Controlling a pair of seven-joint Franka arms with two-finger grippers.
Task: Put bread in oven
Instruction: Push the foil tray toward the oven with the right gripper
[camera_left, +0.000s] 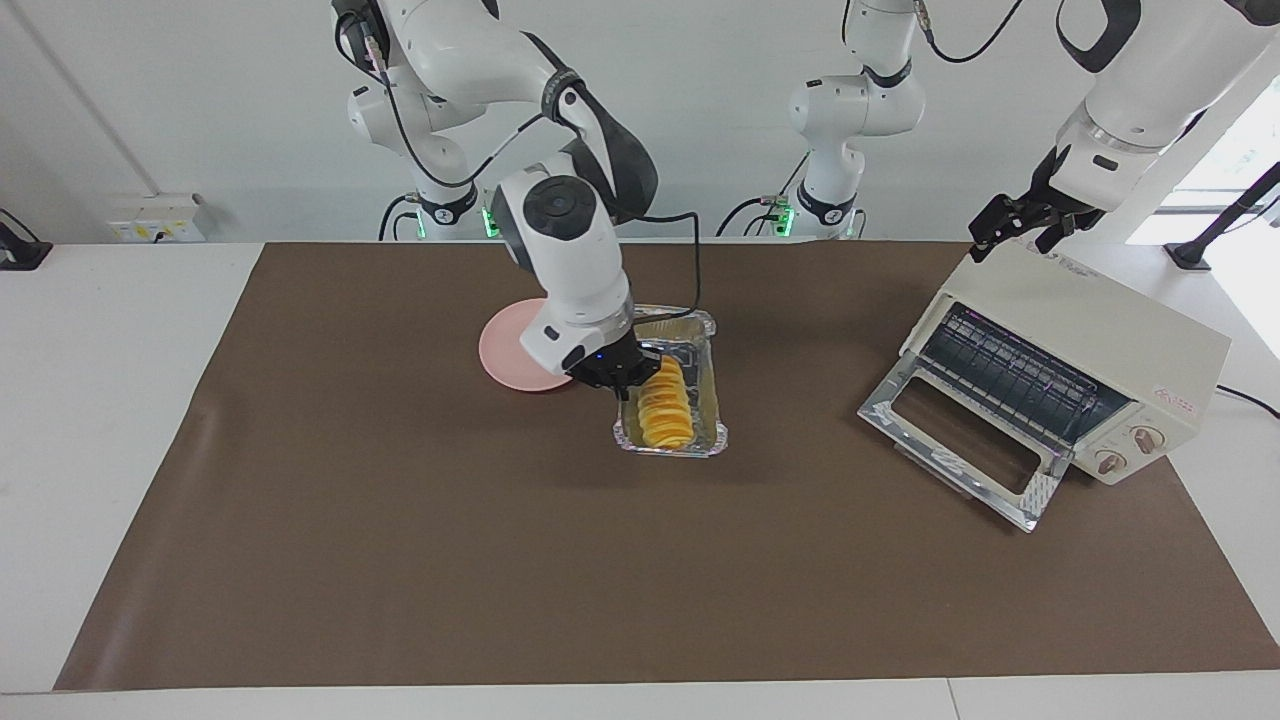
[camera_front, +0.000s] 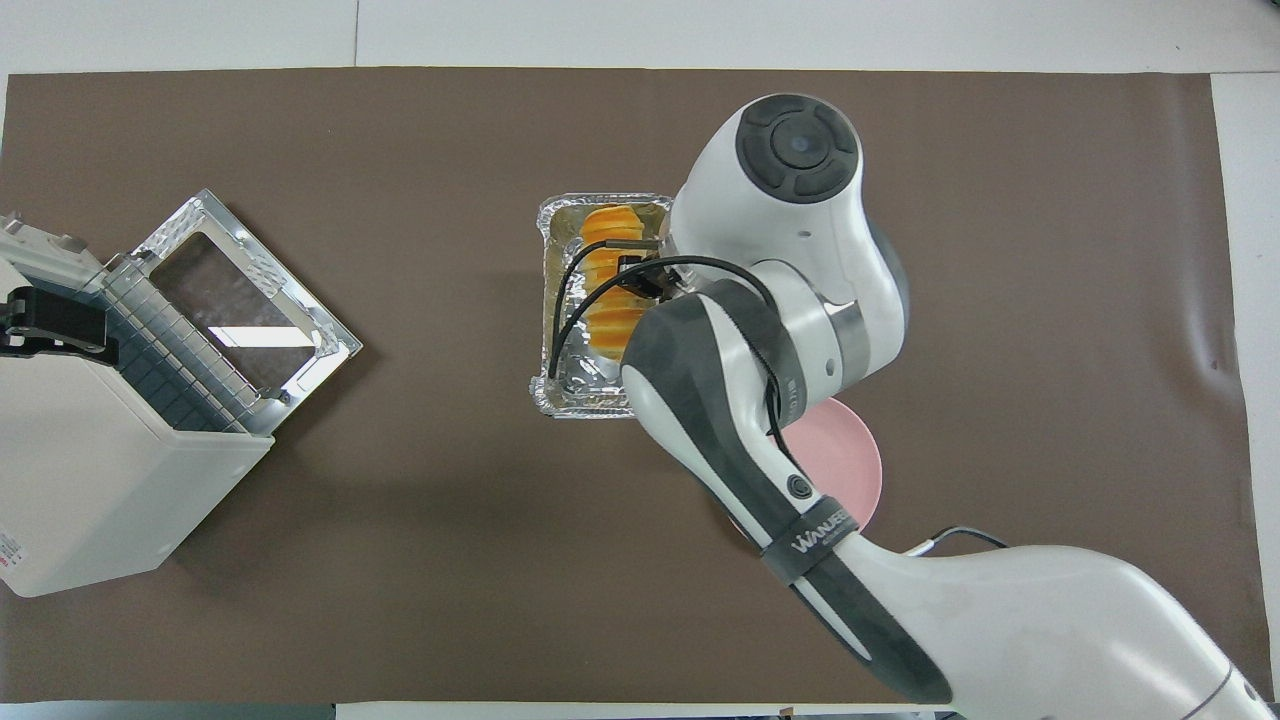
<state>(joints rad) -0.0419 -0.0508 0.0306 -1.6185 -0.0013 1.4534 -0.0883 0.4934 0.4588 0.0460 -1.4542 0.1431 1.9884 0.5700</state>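
The bread (camera_left: 667, 408), a golden ridged loaf, lies in a silver foil tray (camera_left: 712, 400) near the middle of the brown mat; it also shows in the overhead view (camera_front: 607, 300). My right gripper (camera_left: 638, 383) is held clear above the loaf; my wrist hides most of it from above. The cream oven (camera_left: 1100, 335) stands at the left arm's end of the table with its glass door (camera_left: 960, 440) dropped open and the wire rack showing. My left gripper (camera_left: 1020, 225) hovers over the oven's top edge.
A pink plate (camera_left: 505, 350) lies beside the foil tray, slightly nearer the robots and toward the right arm's end, partly under my right arm. A brown mat (camera_left: 400, 560) covers the table. The oven's cable runs off its end.
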